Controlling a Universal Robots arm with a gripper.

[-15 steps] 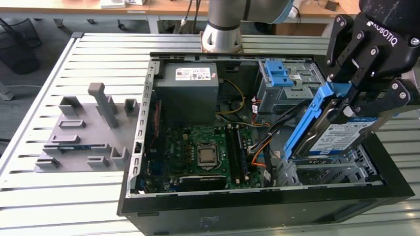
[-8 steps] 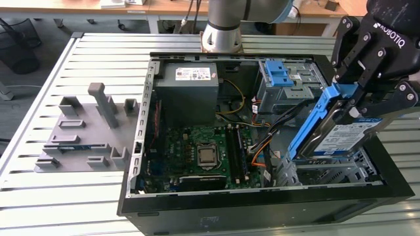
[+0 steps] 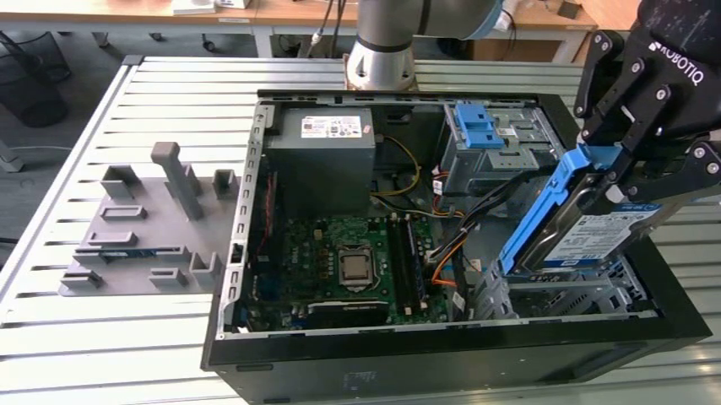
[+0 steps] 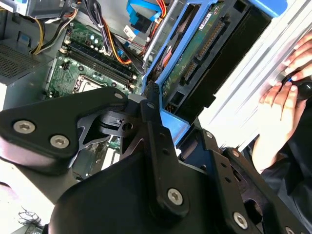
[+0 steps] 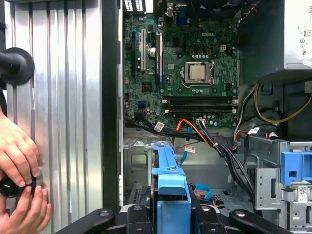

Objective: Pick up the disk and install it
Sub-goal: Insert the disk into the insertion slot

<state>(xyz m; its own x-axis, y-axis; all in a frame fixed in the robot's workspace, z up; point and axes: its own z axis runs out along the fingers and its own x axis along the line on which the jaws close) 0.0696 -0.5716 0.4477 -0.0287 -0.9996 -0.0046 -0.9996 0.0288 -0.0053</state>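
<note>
Exterior view: the hand (image 3: pixel 631 173) is at the exterior view's right, clenched on the upper end of the disk (image 3: pixel 592 232). The disk stands tilted, label toward the camera, with its blue carrier (image 3: pixel 552 211) running down the edge on the exterior view's left. Its lower end is at the mouth of the drive bay (image 3: pixel 575 295), in the near corner of the case (image 3: pixel 451 354) on the exterior view's right. Contact with the bay cannot be told.

The case lies open on the slatted tabletop (image 3: pixel 67 329). Inside, the power supply (image 3: pixel 321 148) sits far, the motherboard (image 3: pixel 349 253) near, and a grey cage (image 3: pixel 496 139) with blue latches far on the exterior view's right. A grey fixture plate (image 3: pixel 141 228) lies on the tabletop, right beside the case on the exterior view's left. The arm base (image 3: pixel 381 51) stands just beyond the case's far wall.

The second wrist view adds the disk's underside: a circuit board (image 4: pixel 195 53) with a connector row, framed by the carrier, above the motherboard.

The first wrist view looks along the carrier's narrow edge, which sits gripped between the hand's two black fingers (image 5: pixel 139 214), over the bay. It also adds a person's hands (image 5: pixel 19 161) on a black knob (image 5: pixel 9 187) at the tabletop beside the case.
</note>
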